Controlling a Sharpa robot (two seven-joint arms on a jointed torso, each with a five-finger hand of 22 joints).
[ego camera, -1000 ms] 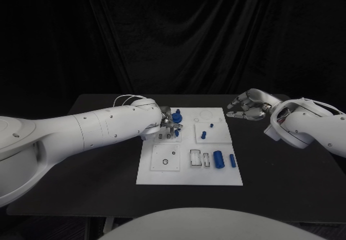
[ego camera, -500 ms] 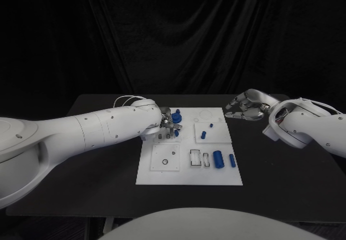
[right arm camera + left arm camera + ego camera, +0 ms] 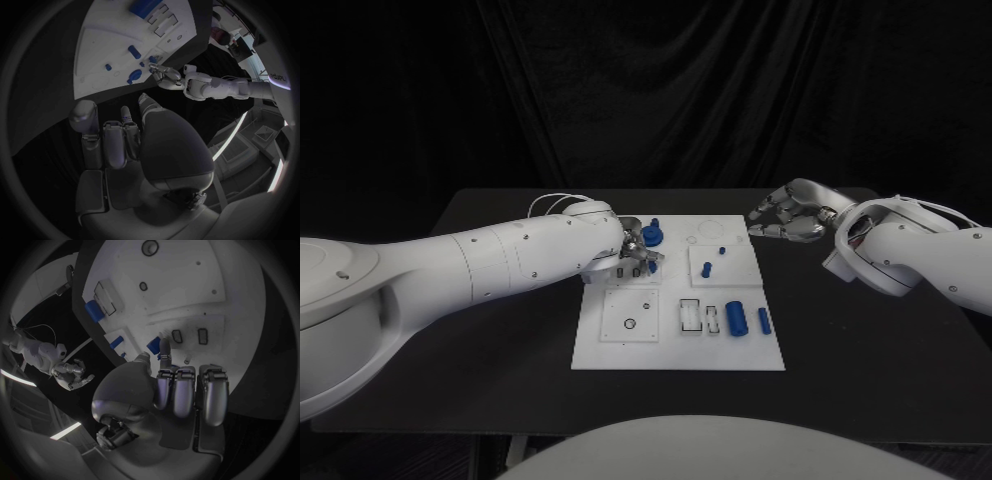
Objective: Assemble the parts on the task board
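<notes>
Head view is showing the white task board (image 3: 678, 345) lying mid-table, blue parts (image 3: 736, 318) resting on it. Left hand (image 3: 636, 252) is hovering over its far-left corner, fingers curled beside a blue part (image 3: 653, 236), its grasp impossible to confirm. Right hand (image 3: 790, 214) is hanging off the board's far-right corner, fingers curled around nothing.

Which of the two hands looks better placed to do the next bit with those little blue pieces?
Probably the left hand: it is over the task board, beside the blue parts at its far corner. The right hand is curled, off the board's far right edge.
</notes>
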